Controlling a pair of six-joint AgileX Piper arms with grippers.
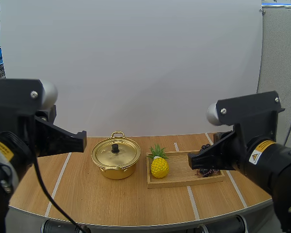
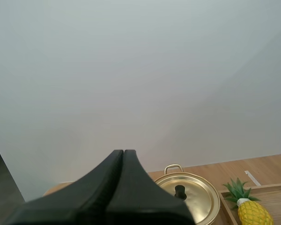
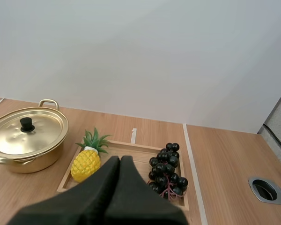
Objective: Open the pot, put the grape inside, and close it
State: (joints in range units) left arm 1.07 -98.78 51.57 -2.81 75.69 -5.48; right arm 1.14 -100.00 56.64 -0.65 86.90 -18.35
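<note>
Gold pot [image 1: 115,158] lidded; grapes [image 3: 168,169] on the wooden tray [image 3: 131,153] beside a pineapple [image 3: 85,165].
Raised, the left gripper [image 2: 123,151] and right gripper [image 3: 120,158] each have jaws pressed together, empty.

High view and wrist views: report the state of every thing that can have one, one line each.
pot: closed, upright on the table
lid: seated on the pot
grapes: lying in the wooden tray, not held
pineapple: standing in the tray
wooden tray: flat on the table
left gripper: shut on nothing
right gripper: shut on nothing
</note>
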